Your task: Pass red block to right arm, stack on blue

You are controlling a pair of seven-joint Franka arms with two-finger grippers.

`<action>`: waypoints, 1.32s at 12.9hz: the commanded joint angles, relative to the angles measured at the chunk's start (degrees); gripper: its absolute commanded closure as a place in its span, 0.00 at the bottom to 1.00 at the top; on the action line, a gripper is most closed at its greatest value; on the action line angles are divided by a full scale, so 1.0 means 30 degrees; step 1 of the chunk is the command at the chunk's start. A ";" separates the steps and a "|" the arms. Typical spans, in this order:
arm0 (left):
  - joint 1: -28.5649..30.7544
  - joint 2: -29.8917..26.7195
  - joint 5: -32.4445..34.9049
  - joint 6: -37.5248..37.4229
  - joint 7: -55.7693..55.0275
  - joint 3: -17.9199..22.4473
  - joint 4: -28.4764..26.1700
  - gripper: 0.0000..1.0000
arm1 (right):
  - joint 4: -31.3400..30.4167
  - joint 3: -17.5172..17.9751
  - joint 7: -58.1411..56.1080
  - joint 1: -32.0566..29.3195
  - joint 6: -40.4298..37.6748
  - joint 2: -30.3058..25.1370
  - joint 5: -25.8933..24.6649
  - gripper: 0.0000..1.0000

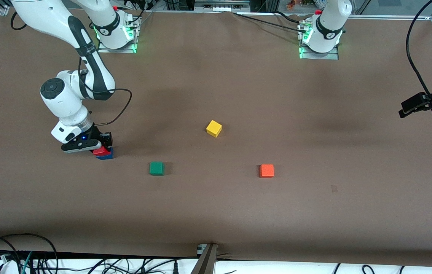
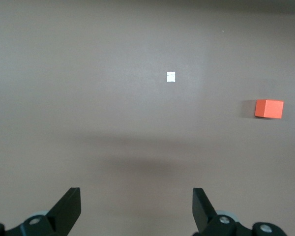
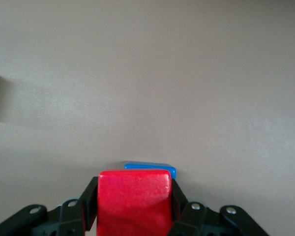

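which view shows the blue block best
The front view: the blue block shows as a cube on the table with the red block on it, gripped by the right tool. The right wrist view shows only a blue sliver past the red block. The left wrist view shows none of it.

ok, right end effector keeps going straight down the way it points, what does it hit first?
The right end effector, shut on the red block, points down at the blue block directly beneath. The red block would likely press onto it first; whether they already touch is unclear.
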 commanded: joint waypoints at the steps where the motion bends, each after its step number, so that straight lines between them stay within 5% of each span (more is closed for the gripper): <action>1: 0.0028 0.0328 -0.0172 0.0081 0.0320 -0.0051 0.0624 0.00 | -0.0372 -0.0482 0.0344 0.0183 -0.0429 -0.0351 -0.0163 0.99; 7: -0.0060 0.0328 -0.0113 0.0435 0.0350 -0.0080 0.0624 0.00 | -0.0284 -0.0629 0.0314 0.0212 -0.0547 -0.0235 -0.0281 0.97; 8: -0.0089 0.0328 -0.0113 0.0435 0.0350 -0.0080 0.0624 0.00 | -0.0226 -0.0629 0.0314 0.0212 -0.0547 -0.0205 -0.0281 0.84; 10: -0.0089 0.0328 -0.0171 0.0435 0.0350 -0.0080 0.0624 0.00 | -0.0109 -0.0629 0.0285 0.0183 -0.0517 -0.0147 -0.0281 0.00; 14: -0.0060 0.0328 -0.0260 0.0405 0.0350 -0.0080 0.0624 0.00 | 0.0563 -0.0659 0.0285 0.0066 -0.0634 -0.0263 -0.0281 0.00; 17: -0.0060 0.0328 -0.0260 0.0405 0.0350 -0.0080 0.0624 0.00 | 0.3102 -0.1096 0.0256 -0.0022 -0.5008 -0.0731 -0.0310 0.00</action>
